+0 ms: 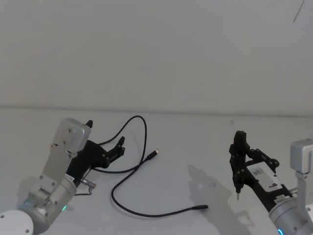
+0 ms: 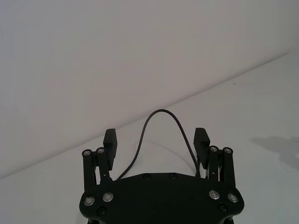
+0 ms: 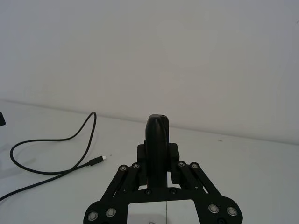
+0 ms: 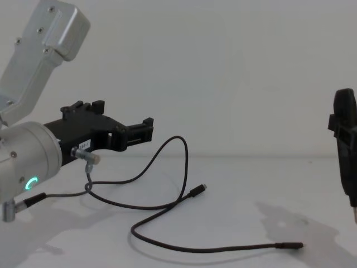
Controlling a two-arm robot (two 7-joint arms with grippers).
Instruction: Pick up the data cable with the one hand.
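On the left side of the white tabletop (image 1: 195,142), the left hand (image 2: 155,139) hangs above the surface at the end of a fat silver wrist (image 4: 28,162) with a green ring light (image 4: 32,182). The wrist sits low and close to the robot. The hand reaches forward and toward the middle, its body close to level in the chest view. Its two black fingers (image 2: 110,140) are spread wide and hold nothing.

The data cable (image 1: 112,192) lies loose on the tabletop, ungrasped. One raised loop of it arches just ahead of the left hand's fingertips. In the left wrist view that arch is framed between the two fingers but lies beyond them, with no contact visible. From the loop the cable runs back toward the robot, bends, and trails right to a slim black plug (image 1: 201,207) near the middle of the tabletop. The other plug (image 1: 152,155) lies farther back, to the right of the left hand. Whether the stretch of cable under the hand touches it cannot be told.

A short wire with a silver barrel connector (image 4: 88,157) hangs beside the silver wrist.

The right hand (image 3: 158,122) stands upright on the right side, raised off the tabletop and well apart from the data cable. Its fingers are closed on a long black tool with a thin metal tip.
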